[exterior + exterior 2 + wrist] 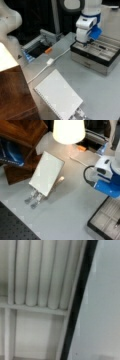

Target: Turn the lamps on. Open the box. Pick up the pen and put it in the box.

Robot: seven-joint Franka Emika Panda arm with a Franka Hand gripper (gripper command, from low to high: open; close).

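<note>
While the box [96,53] lies open with the pen [102,47] in a groove, my gripper [84,44] hangs over its near end, finger gap impossible to tell.

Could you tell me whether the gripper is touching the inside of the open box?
Cannot tell. In a front view the gripper hangs low over the left end of the open box, but no gap or contact between its tips and the grooved inside shows plainly.

In a front view, the pen [102,47] lies in the box [93,53], right of the notebook [58,96].
</note>
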